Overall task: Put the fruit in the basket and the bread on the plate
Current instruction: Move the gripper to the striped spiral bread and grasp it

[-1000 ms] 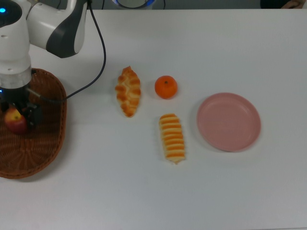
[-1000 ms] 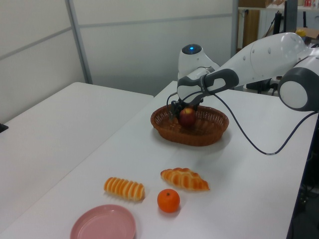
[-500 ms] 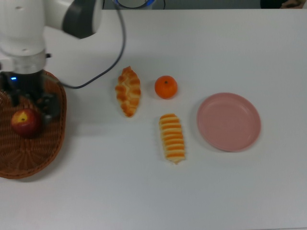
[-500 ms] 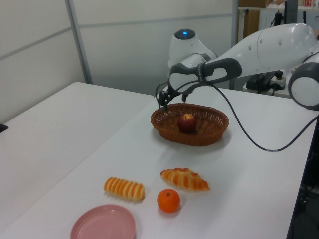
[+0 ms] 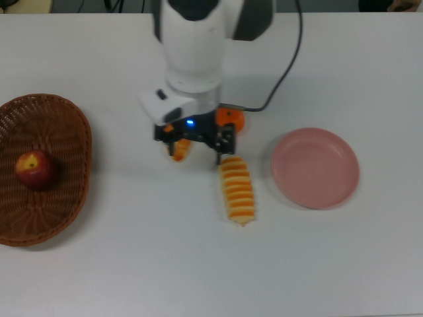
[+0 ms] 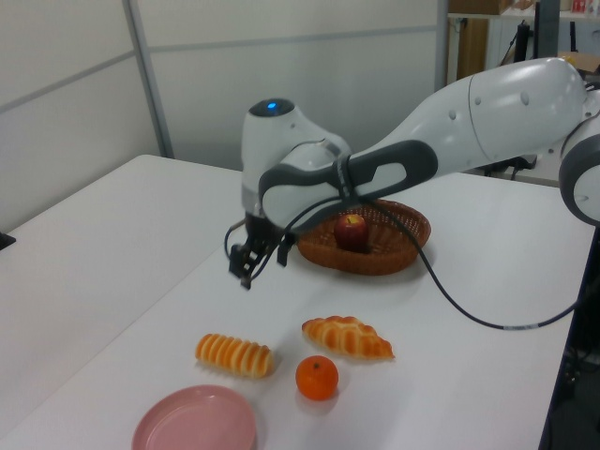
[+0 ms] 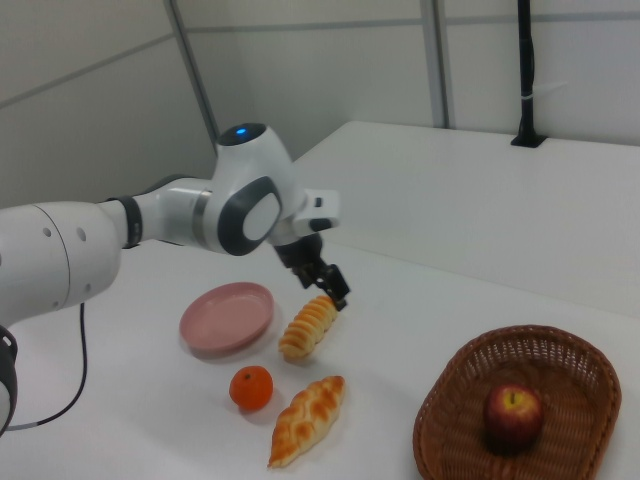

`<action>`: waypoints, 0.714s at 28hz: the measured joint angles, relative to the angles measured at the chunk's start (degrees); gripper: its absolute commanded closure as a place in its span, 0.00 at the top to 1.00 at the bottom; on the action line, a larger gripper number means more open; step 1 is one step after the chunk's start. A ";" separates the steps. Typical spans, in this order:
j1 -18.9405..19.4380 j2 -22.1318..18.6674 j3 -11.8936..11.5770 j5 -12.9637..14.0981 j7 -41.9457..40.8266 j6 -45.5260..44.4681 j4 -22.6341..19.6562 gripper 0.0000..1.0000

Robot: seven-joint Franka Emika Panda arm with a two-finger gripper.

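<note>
The empty gripper [image 6: 251, 265], jaws parted, hangs over mid-surface above the striped roll [image 5: 237, 189]. It should straddle the roll's narrow width, then carry it to the plate [image 5: 315, 168].

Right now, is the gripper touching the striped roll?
Apart. In the left view the gripper hangs well above the table, with bare tabletop showing between it and the striped roll.

Bright, even light; soft shadows
</note>
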 measured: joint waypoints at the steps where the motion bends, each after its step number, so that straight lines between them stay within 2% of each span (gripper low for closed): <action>1: 0.36 0.24 0.37 0.07 0.00 0.00 -0.01 1.00; 11: 4.79 5.46 1.02 -0.06 0.00 3.32 0.12 1.00; 16: 6.04 8.32 1.04 -2.26 0.01 4.41 0.15 0.98; 18: 6.43 8.95 1.04 -2.95 0.23 4.59 0.18 0.89; 19: 6.60 9.15 1.04 -3.20 0.38 4.61 0.19 0.74; 20: 6.76 9.28 1.04 -3.42 0.60 4.61 0.20 0.66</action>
